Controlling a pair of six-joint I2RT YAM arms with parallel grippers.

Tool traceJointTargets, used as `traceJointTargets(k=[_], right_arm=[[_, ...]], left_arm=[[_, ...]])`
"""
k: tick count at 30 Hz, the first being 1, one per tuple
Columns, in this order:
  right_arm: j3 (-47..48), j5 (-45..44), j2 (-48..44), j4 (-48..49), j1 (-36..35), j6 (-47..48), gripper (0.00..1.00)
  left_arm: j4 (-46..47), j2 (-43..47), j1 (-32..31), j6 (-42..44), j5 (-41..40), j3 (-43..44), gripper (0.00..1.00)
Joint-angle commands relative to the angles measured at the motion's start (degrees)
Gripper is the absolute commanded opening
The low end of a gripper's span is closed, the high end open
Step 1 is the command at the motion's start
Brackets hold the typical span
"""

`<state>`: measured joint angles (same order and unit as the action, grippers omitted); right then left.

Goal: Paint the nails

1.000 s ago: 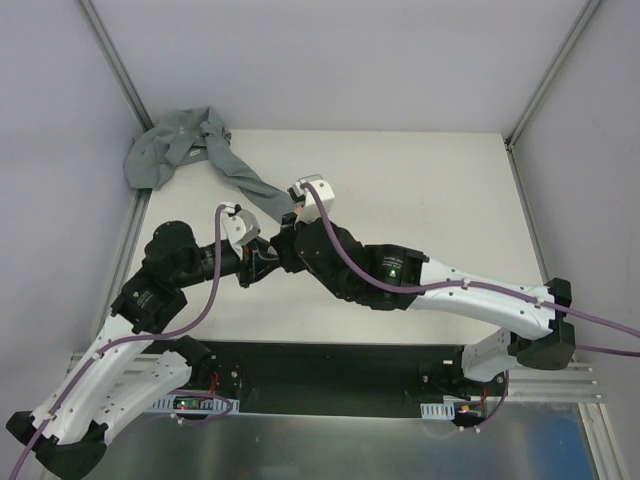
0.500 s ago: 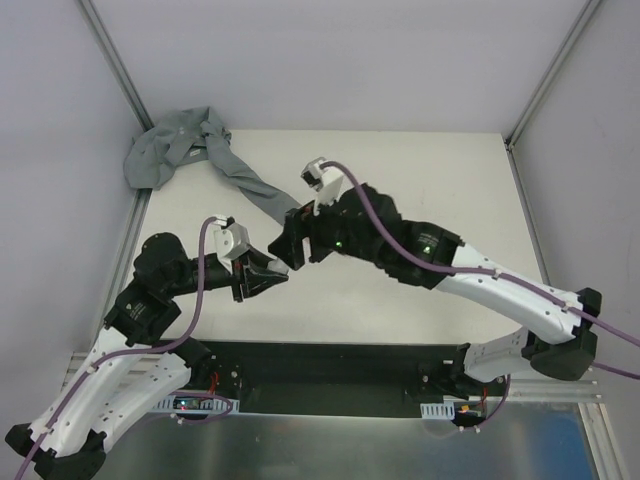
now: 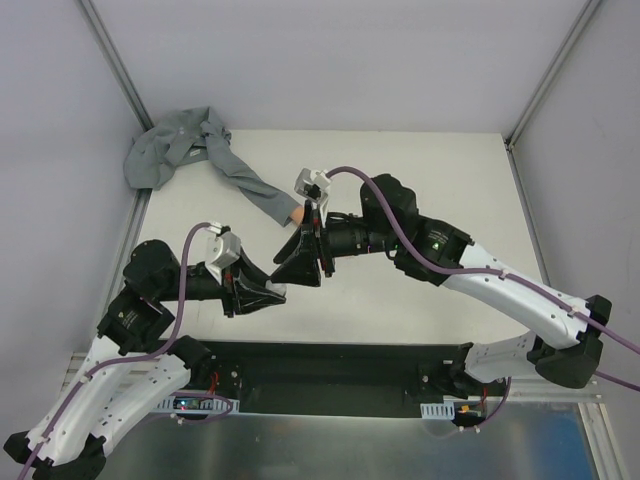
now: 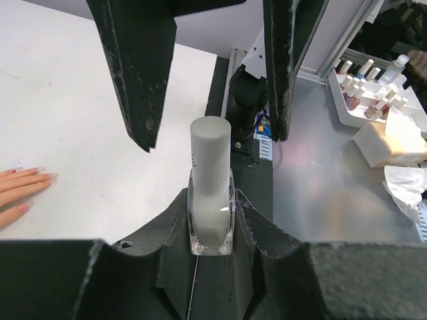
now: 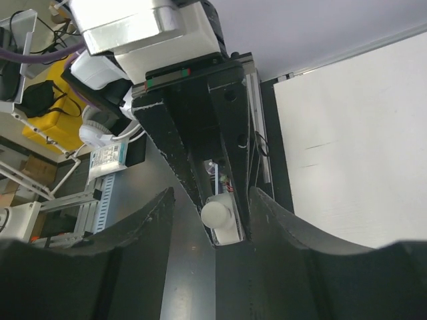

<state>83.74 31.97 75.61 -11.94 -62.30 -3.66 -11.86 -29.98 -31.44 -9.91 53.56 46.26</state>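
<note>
My left gripper point(image 3: 262, 293) is shut on a small white polish bottle point(image 4: 211, 213) with a pale grey cap point(image 4: 210, 143), held upright between its jaws point(image 4: 212, 223). My right gripper point(image 3: 300, 265) faces it, open, with one finger point(image 4: 137, 67) on each side of the cap and clear of it. In the right wrist view the cap point(image 5: 215, 212) lies between my open right fingers point(image 5: 277, 223). The peach mannequin hand point(image 3: 293, 213) sticks out of the grey sleeve point(image 3: 240, 180) just beyond both grippers. Its pink nails point(image 4: 48, 177) show at the left edge of the left wrist view.
The sleeve ends in a bunched heap point(image 3: 165, 150) at the table's far left corner. A black base plate point(image 3: 340, 370) runs along the near edge. Off the table, a white tray of polish bottles point(image 4: 363, 87) and tissues point(image 4: 400, 143) stand on a metal shelf.
My left gripper has drawn back from the hand toward the near edge with the bottle. My right gripper has swung round to face it and now straddles the cap.
</note>
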Motion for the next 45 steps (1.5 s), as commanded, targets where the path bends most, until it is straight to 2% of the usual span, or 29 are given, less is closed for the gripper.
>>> traceJointTargets(k=[1,6,9,12,13,14,17,18,20,23,26,28,30,31,34,40,41,45], right_arm=[[-0.86,4.69,0.23,5.70,-0.27,-0.56,0.49],[-0.95,3.37,0.76,4.48,-1.06,0.41,0.48],[-0.86,2.58,0.85,4.12,-1.50,0.76,0.43],[-0.51,1.00,1.29,3.60,-2.29,1.02,0.27],[-0.43,0.30,1.29,3.60,-2.56,0.94,0.11],[-0.08,-1.28,1.46,3.16,-2.82,0.59,0.01],[1.41,-16.62,1.82,-1.14,-5.54,-0.99,0.01],[2.29,-32.68,2.25,-4.46,-9.20,-2.04,0.01],[5.71,-56.09,3.48,-12.00,-14.57,-9.14,0.00],[8.01,-68.49,5.86,-15.56,-18.63,-10.58,0.01],[8.28,-67.22,5.60,-13.21,-18.82,-8.56,0.01],[5.91,-65.99,3.59,-10.66,-18.73,-6.02,0.00],[3.81,-64.75,2.44,-7.92,-18.29,-3.39,0.01],[3.19,-64.23,1.13,-7.48,-17.86,-2.76,0.01],[-1.28,-63.08,-1.51,-6.25,-15.14,-2.40,0.01],[-17.00,-67.03,-10.83,1.46,-7.14,-0.90,0.01],[-22.69,-68.43,-13.10,2.79,-4.17,-1.43,0.01],[-40.29,-74.67,-18.22,14.90,0.59,-1.26,0.01]], left_arm=[[2.63,-0.43,0.24,-2.31,1.64,3.13,0.00],[2.72,-1.05,0.15,-2.57,0.23,4.10,0.00],[2.80,-1.05,0.24,-2.39,-0.21,4.36,0.00],[2.72,-1.05,0.15,-1.87,-1.69,4.45,0.00],[2.80,-0.96,0.24,-1.69,-2.23,4.37,0.00],[2.72,-0.96,0.24,-0.91,-3.28,4.36,0.00],[2.45,0.09,0.15,0.59,-12.49,3.67,0.00],[2.45,0.53,0.24,1.47,-16.26,3.49,0.00],[2.45,0.45,0.24,4.10,-18.57,2.87,0.00],[1.75,-0.69,0.15,6.30,-20.86,2.78,0.00],[1.40,-1.05,0.15,6.05,-21.39,2.61,0.00],[1.31,-0.17,0.15,5.61,-21.13,1.82,0.11],[0.78,1.49,0.15,5.26,-20.69,1.12,0.31],[0.52,2.20,0.24,5.08,-20.60,0.50,0.48],[-1.32,5.27,0.24,5.17,-20.07,-0.55,0.66],[-6.25,9.76,0.15,5.08,-19.63,0.14,0.74],[-6.60,10.28,0.15,4.64,-19.98,0.23,0.90],[-7.39,11.61,0.15,2.80,-23.14,0.50,0.92]])
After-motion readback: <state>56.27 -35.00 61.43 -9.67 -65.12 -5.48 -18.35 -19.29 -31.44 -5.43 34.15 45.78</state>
